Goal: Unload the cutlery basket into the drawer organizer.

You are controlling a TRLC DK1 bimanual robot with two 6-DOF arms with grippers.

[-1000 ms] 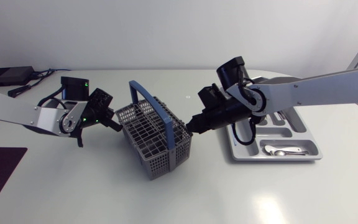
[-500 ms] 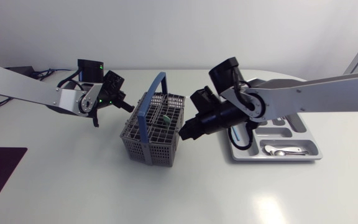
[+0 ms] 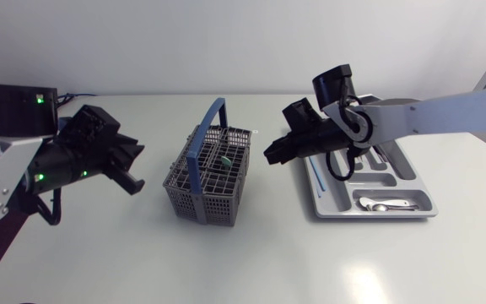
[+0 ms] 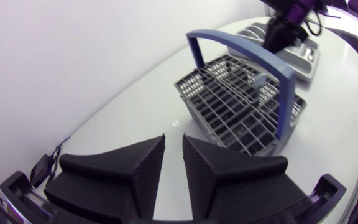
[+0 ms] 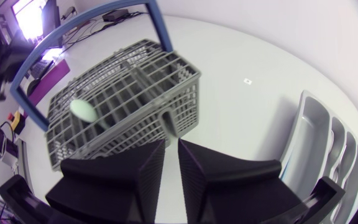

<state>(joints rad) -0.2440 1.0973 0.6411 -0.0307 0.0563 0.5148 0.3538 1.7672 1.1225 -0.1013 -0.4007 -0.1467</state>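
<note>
A grey plastic mesh cutlery basket (image 3: pixel 202 184) with a blue arched handle (image 3: pixel 202 135) stood upright near the middle of the white table (image 3: pixel 251 253). A pale green rounded utensil end (image 5: pixel 81 110) poked up from one of its compartments; what kind of utensil it was could not be told. To the right of the basket, apart from it, lay the grey plastic drawer organizer (image 3: pixel 412 181), with shiny metal spoons (image 3: pixel 383 204) in its nearest cross compartment.

The left gripper (image 3: pixel 133 165) hung to the left of the basket, clear of it. In the left wrist view its fingers (image 4: pixel 138 168) were drawn almost together, only a thin slit between them, and held nothing.

The right gripper (image 3: pixel 272 154) hovered between the basket and the organizer, pointing toward the basket's right side without touching it. Its fingers (image 5: pixel 197 168) were likewise nearly pressed together and empty.
</note>
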